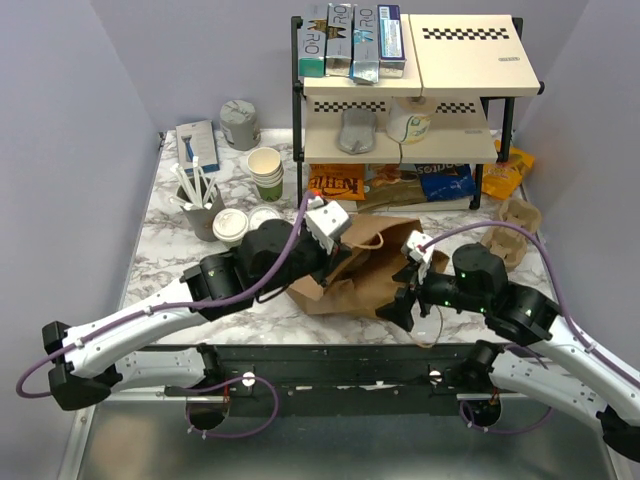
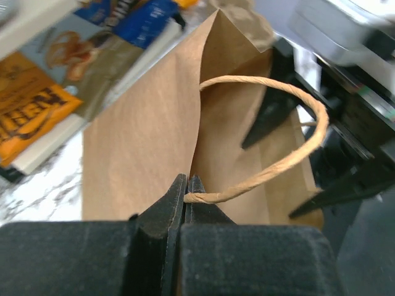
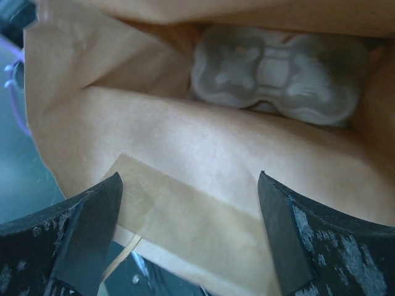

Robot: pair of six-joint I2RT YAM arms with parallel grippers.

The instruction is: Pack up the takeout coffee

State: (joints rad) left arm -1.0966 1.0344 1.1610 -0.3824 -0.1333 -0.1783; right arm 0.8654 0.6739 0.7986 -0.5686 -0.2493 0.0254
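The takeout coffee [image 1: 230,227], a small cup with a white lid, stands on the marble table left of the brown paper bag [image 1: 372,262]. The bag lies open at the table's middle. My left gripper [image 1: 320,283] is shut on the bag's rim, at the base of its twine handle [image 2: 281,154], as the left wrist view [image 2: 186,187] shows. My right gripper [image 1: 405,300] is open at the bag's mouth, its fingers [image 3: 92,228] either side of the lower paper wall. A grey pulp cup carrier [image 3: 278,73] lies deep inside the bag [image 3: 185,142].
A grey cup of white sticks [image 1: 200,208] and a stack of lidless cups [image 1: 266,172] stand behind the coffee. A loose white lid [image 1: 264,215] lies beside it. A black shelf rack [image 1: 400,110] with snack packs stands behind the bag. Another pulp carrier [image 1: 515,232] sits at right.
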